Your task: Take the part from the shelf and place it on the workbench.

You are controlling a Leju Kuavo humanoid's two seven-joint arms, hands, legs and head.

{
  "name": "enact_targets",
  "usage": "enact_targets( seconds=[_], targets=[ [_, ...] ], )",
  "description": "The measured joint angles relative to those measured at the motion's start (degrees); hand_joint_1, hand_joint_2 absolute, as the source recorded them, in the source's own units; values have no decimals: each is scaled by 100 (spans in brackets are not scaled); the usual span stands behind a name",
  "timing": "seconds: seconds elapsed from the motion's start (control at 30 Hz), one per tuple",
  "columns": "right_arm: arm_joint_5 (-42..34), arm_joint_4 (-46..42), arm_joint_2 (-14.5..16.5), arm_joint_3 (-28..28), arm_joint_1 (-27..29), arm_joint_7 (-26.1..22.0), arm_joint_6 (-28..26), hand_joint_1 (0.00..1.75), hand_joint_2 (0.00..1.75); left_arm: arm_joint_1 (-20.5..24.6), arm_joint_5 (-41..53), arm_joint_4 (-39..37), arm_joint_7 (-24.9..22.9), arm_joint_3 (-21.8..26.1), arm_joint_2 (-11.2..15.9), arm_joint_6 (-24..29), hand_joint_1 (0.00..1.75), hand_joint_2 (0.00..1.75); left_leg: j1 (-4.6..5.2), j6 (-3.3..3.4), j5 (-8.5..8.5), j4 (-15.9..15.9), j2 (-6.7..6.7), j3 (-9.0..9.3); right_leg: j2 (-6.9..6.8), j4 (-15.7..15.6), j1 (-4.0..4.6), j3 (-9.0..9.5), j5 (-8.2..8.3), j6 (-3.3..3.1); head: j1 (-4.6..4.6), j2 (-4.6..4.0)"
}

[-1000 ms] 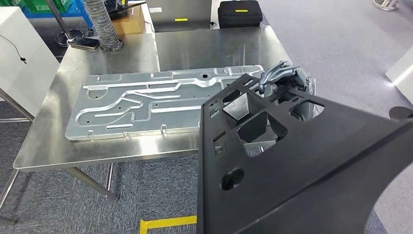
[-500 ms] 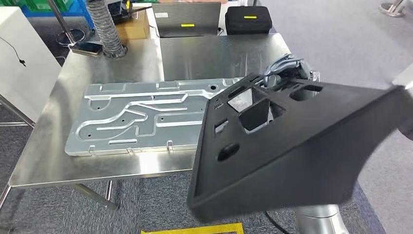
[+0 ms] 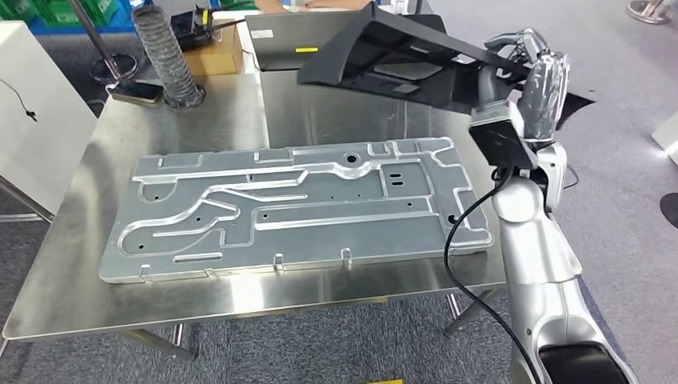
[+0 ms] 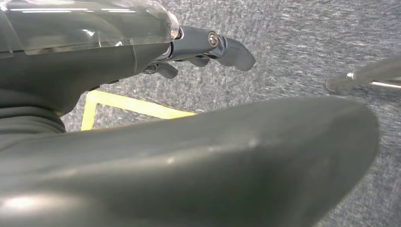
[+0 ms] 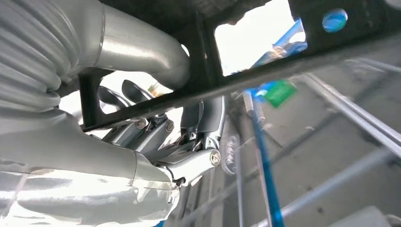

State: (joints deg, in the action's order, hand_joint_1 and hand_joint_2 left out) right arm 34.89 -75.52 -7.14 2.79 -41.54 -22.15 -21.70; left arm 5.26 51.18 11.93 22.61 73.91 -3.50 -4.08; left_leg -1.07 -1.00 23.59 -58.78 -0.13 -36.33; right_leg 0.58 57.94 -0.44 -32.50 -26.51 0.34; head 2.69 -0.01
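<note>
Now the carrying step is nearly over. Nearest lies the grey metal plate [image 3: 296, 204] on the desk [image 3: 72, 264]. Beyond the plate's far right corner, the right hand [image 3: 512, 50] clamps the black part [image 3: 400, 64], holding it aloft. The left hand [image 4: 208, 47] hangs with nothing in it, fingers loosely apart. Next, I judge, lowering the part onto bare desk beyond the plate.

Head view: I read bright, even overhead light; the brushed steel workbench top [image 3: 344, 112] carries soft glare and a dim reflection under the matt black moulded plastic part [image 3: 400, 64], whose visible face stays dark. Edges sharp, little motion blur. Right wrist view: openings in the part blow out white, backlit; background rails smeared. Left wrist view: near dark grey curved surface out of focus, speckled grey carpet [image 4: 307, 42] crisp
</note>
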Motion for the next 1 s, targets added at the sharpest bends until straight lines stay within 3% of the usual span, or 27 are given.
enact_targets(
  seconds=[0.1,0.13,0.23,0.27,0.3,0.33,0.4,0.47,0.53,0.63,0.73,0.77,0.8,0.83,0.9,0.93,1.0],
  targets=[
    [1111,787,-47,105,-373,243,-433,175,175,19,37,0,38,-11,5,-9,0,0,-3,127,-39,34,-1,16,-13,76,-13,-40,-88,96,0,1],
    [1483,1081,-50,176,-525,305,-553,175,175,37,46,0,52,-17,5,-10,0,0,-11,155,-41,49,-2,28,-21,252,-22,-125,-187,122,0,1],
    [2528,2056,26,499,-950,557,-861,175,175,75,59,0,103,-33,5,-13,0,0,-11,206,-10,56,-6,55,-31,1353,-32,-722,-610,173,0,1],
    [2833,2385,83,631,-1050,660,-934,175,175,80,64,0,129,-36,5,-16,0,0,-9,211,4,56,-8,70,-32,1615,-33,-892,-641,177,0,1],
    [3085,2687,151,764,-1123,750,-990,175,175,85,69,0,151,-40,5,-19,0,0,-8,211,20,54,-12,92,-32,1669,-33,-967,-559,172,0,1],
    [3263,2948,213,885,-1176,822,-1034,175,175,93,76,0,167,-44,4,-21,0,0,-8,205,41,50,-20,121,-32,1475,-32,-921,-364,156,0,0],
    [3447,3353,338,1080,-1272,900,-1102,175,175,113,95,0,183,-51,1,-24,0,0,-3,179,86,44,-40,170,-33,698,-24,-623,112,100,0,-1],
    [3551,3680,449,1228,-1403,937,-1129,175,175,132,113,0,200,-56,-7,-27,0,0,10,133,107,33,-56,164,-31,147,11,-413,314,43,1,0],
    [3732,3969,545,1375,-1487,1016,-1122,175,175,138,122,0,252,-63,-15,-43,0,0,12,74,104,48,-63,152,-31,41,49,-387,283,0,1,1],
    [4010,4370,723,1600,-1493,1166,-1109,175,175,154,130,0,366,-108,-29,-66,0,0,7,-13,241,-99,-46,110,-34,-76,2,-291,299,-87,1,0],
    [4063,4789,954,1788,-1442,1152,-1110,175,175,188,133,0,458,-168,-32,-45,0,0,2,-64,680,-1083,-30,-370,-29,-110,-4,-234,291,-153,1,1],
    [4070,4913,1016,1828,-1390,1132,-1110,175,175,189,133,0,484,-179,-33,-33,0,0,-1,-78,758,-1381,-29,-540,-27,-104,1,-229,282,-158,2,0],
    [4087,5019,1071,1859,-1324,1117,-1110,175,175,186,131,0,506,-186,-34,-20,0,0,-5,-89,733,-1500,-27,-629,-26,-94,5,-226,270,-158,2,0],
    [4110,5103,1122,1882,-1264,1115,-1110,175,175,180,130,0,522,-190,-35,-8,0,0,-8,-95,601,-1390,-25,-606,-24,-78,6,-224,255,-153,2,0],
    [4164,5224,1210,1921,-1199,1124,-1110,175,175,175,126,0,548,-191,-35,14,0,0,-19,-92,203,-675,-19,-296,-17,-26,4,-221,207,-121,2,0],
    [4178,5271,1249,1937,-1192,1126,-1108,131,131,178,126,0,558,-193,-35,20,0,44,-14,-73,75,-330,-21,-130,-7,11,13,-228,180,-96,2,0],
    [4175,5350,1322,1961,-1185,1105,-1097,44,44,178,127,0,568,-195,-36,27,0,131,-1,-13,24,-15,-26,34,9,48,31,-239,151,-44,1,-1]
  ],
)
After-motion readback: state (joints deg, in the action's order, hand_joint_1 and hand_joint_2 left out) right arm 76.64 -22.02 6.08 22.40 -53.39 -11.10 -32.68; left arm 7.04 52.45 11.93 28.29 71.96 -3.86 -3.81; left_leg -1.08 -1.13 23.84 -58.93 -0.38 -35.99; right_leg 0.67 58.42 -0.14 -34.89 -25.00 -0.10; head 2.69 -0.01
